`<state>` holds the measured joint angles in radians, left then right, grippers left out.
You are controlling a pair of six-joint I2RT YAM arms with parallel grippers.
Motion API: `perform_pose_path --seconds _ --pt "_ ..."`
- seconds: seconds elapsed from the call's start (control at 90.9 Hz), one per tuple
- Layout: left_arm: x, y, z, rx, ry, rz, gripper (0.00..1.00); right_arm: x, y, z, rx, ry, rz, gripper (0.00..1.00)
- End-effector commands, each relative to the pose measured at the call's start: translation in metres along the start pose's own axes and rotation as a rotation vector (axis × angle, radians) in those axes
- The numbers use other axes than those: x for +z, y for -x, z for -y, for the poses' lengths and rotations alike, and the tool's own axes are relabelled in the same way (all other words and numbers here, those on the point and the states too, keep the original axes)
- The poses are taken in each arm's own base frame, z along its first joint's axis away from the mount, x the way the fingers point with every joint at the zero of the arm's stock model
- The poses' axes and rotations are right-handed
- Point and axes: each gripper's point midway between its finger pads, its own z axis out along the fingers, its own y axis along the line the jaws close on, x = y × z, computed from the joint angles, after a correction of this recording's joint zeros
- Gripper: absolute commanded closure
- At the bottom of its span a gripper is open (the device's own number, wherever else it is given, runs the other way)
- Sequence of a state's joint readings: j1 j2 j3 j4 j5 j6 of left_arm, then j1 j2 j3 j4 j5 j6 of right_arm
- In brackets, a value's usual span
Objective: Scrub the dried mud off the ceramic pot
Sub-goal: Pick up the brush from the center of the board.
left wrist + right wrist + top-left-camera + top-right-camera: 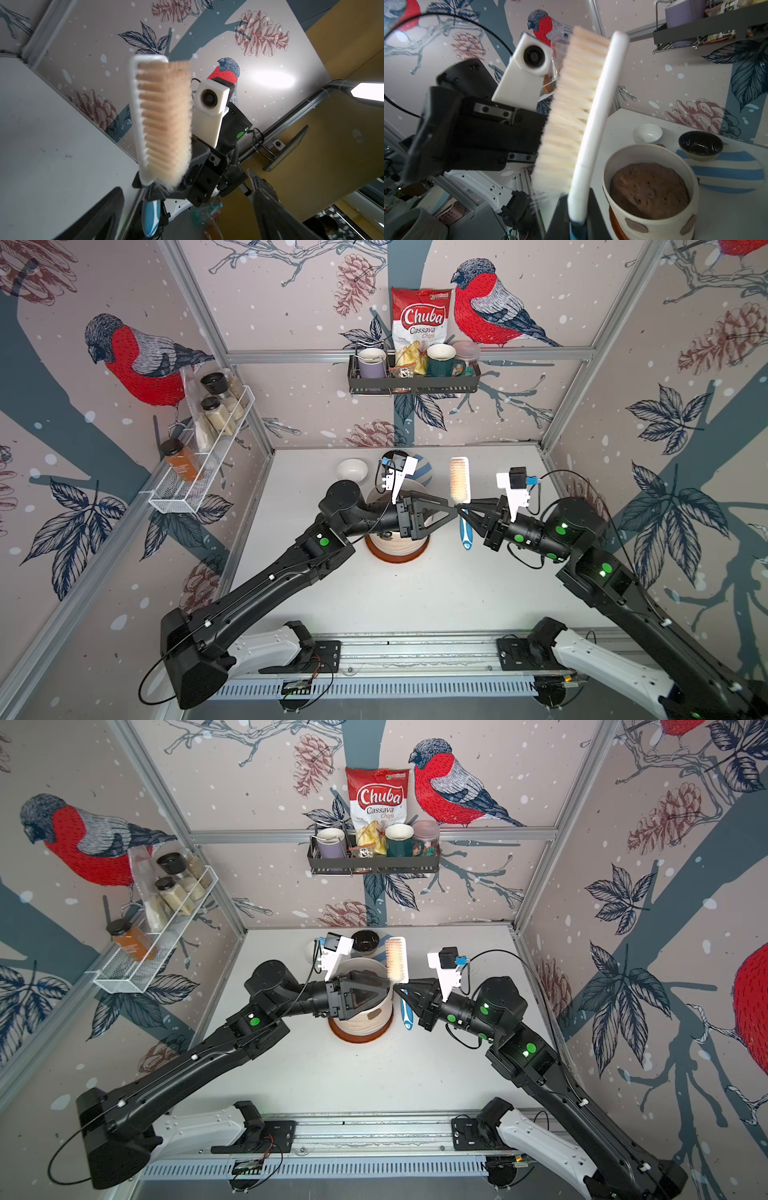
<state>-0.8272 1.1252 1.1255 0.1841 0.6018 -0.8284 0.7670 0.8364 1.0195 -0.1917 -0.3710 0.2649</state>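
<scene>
Bullfinch-and-pinecone wallpaper lines the cell around a white table (415, 597). On the left wall, a wire rack (195, 485) holds spice jars whose labels are too small to read. On the back shelf (411, 383) a red-and-white bag (420, 321) reads "Chuba Cassava Chips" and stands between two mugs.

On the table, the left gripper (440, 510) hovers over the ceramic pot (365, 1019), which sits mid-table on its brown saucer. This gripper's jaws are spread wide and grip nothing. Dried mud shows as brown patches on the pot's outer wall.

Just right of the pot, the brush (459, 481) stands in the air with its bristles toward the left gripper. The right gripper (461, 511) is clamped tight on the brush's neck, above its blue handle.
</scene>
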Motion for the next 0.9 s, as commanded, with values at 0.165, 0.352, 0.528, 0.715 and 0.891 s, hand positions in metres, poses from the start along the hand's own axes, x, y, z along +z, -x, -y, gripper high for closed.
perform_pose_path --seconds 0.165,0.352,0.528,0.715,0.891 --pt "-0.015 -0.011 -0.079 -0.022 0.412 -0.017 0.04 0.022 -0.050 0.044 -0.146 -0.300 -0.267 1.00" --pt "-0.029 -0.015 -0.119 -0.078 0.608 0.007 0.07 0.038 -0.065 0.047 -0.226 -0.379 -0.317 1.00" --pt "-0.030 -0.012 -0.126 -0.134 0.605 0.048 0.16 0.052 -0.070 0.043 -0.252 -0.406 -0.323 1.00" --pt "-0.021 -0.014 -0.129 -0.208 0.548 0.067 0.26 0.062 -0.075 0.032 -0.274 -0.380 -0.322 1.00" --pt "-0.005 -0.019 -0.127 -0.261 0.463 0.037 0.47 0.067 -0.078 0.017 -0.283 -0.321 -0.314 1.00"
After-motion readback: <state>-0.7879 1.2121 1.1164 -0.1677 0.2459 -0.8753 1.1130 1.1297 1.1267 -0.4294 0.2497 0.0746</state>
